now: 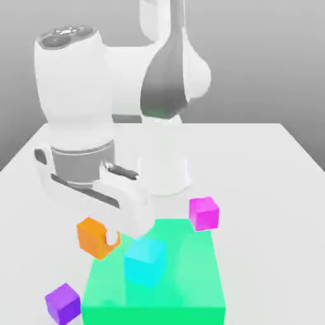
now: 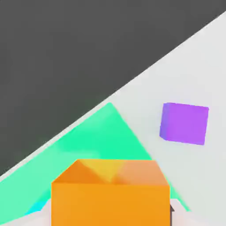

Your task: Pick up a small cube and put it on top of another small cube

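Pinched between the two fingers of the gripper (image 2: 110,212), the orange cube (image 1: 91,237) is located beside the far part of the green block (image 1: 184,273), towards the exterior view's left; its clearance over the counter (image 1: 266,254) cannot be determined. The cube is judged light and rigid, with flat faces that should neither yield nor bruise; fragility is not a concern. Its smooth finish may permit slipping or twisting if the pads bear unevenly. The present hold, across two opposite side faces, is assessed as the correct one, leaving the underside free for stacking. As to containers, the green block presents a flat, closed top and is classed as a support; the cyan cube (image 1: 145,261) appears to rest upon it, not inside it. The purple cube (image 1: 63,305) lies beside the block's near part, towards the exterior view's left, and the magenta cube (image 1: 204,214) beside its far right corner.
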Controlling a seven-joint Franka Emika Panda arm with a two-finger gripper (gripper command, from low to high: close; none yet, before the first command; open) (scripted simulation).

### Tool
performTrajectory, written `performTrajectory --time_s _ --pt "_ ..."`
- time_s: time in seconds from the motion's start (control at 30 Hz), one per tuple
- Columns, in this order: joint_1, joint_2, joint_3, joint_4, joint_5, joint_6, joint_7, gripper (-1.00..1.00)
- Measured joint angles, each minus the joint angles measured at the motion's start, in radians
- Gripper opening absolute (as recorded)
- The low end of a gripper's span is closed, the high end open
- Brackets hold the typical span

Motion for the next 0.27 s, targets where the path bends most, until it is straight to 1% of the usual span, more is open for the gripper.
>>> performTrajectory --time_s 0.07,0.13,0.17,0.27 --pt "0.012 0.004 0.008 -0.025 -0.014 0.029 -0.011 -1.00" --pt "0.015 0.051 0.007 -0.050 -0.017 0.101 -0.013 -1.00" --pt "0.018 0.074 0.004 -0.059 -0.018 0.134 -0.014 1.00" --pt "0.020 0.074 0.004 -0.059 -0.018 0.134 -0.014 1.00"
